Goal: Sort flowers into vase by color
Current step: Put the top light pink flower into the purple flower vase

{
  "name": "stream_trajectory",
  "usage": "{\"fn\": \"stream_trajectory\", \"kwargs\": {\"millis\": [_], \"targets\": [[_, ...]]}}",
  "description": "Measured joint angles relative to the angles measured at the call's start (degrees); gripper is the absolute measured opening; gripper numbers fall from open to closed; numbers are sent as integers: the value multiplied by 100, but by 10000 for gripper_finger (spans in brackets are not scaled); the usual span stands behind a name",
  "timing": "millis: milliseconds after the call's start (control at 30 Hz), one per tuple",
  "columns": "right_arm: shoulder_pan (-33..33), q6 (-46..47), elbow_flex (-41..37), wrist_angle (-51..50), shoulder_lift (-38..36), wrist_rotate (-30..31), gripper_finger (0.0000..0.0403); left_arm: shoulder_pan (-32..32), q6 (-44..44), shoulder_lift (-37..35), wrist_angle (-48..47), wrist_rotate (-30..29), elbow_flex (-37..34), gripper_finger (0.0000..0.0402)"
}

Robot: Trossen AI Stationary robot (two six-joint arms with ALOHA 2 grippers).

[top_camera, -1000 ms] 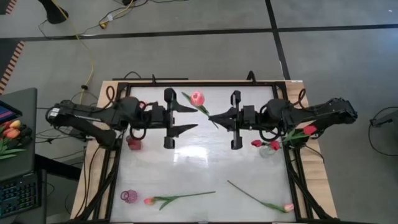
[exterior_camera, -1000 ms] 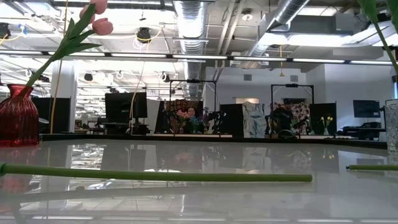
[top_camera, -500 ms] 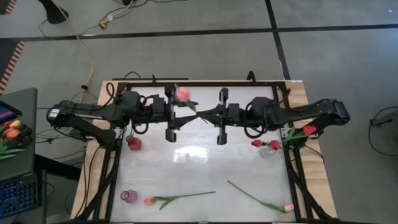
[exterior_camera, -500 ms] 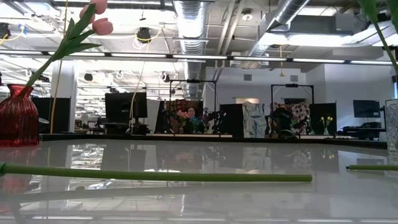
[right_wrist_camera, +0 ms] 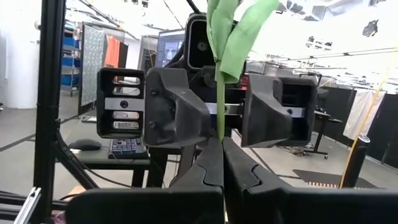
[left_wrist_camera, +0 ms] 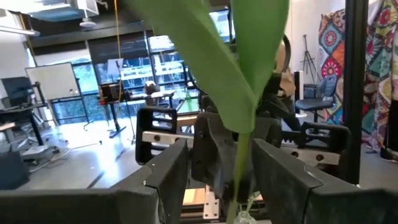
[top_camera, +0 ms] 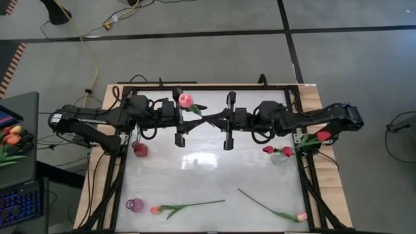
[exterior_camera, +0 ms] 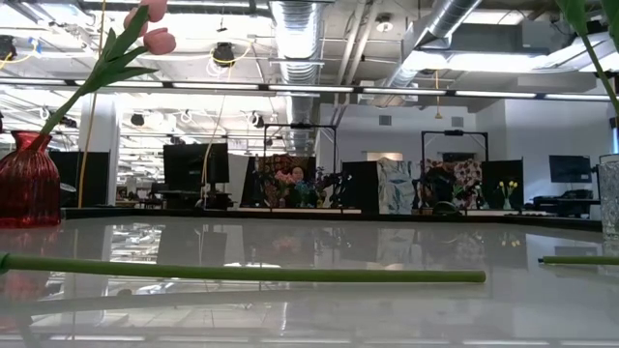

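This is a robotics lab set in a big open-plan workspace. Overhead run bare metal ducts (exterior_camera: 300, 34) and pipes with long strip lights (exterior_camera: 319, 91), an unfinished industrial ceiling. Across the far side of the room stand rows of desks with dark monitors (exterior_camera: 189, 164), and colourful patterned cloths (exterior_camera: 395, 186) hang on black frames. Another patchwork hanging (left_wrist_camera: 339, 56) shows beside a whiteboard (left_wrist_camera: 53, 84) and office chairs (left_wrist_camera: 323, 93). From above, the white tabletop (top_camera: 214, 175) sits inside a black metal frame (top_camera: 120, 182) on a hard grey floor, a yellow cable (top_camera: 88, 42) trailing across the floor, a keyboard (top_camera: 16, 205) at the near left.
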Motion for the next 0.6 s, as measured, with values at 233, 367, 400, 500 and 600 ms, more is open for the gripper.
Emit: {"fn": "stream_trajectory", "kwargs": {"millis": [233,367,400,500,600], "targets": [[0,2,0,13,-2,2,24,-4,-109,-139,-154,-4,0,108],[0,4,0,40,-2,15,28,-4,-212,-153,-180,-5,0,48],[-2,6,-2,30,-2,19,29,-4,-218,-153,-191,-3,0,30],[-4,17,-1,17,-2,26,38,-7,-244,-153,-229,-1,0,7],[-2,18,-2,-19,-2,-84,62,-7,-220,-157,-296,1,0,2]]}}
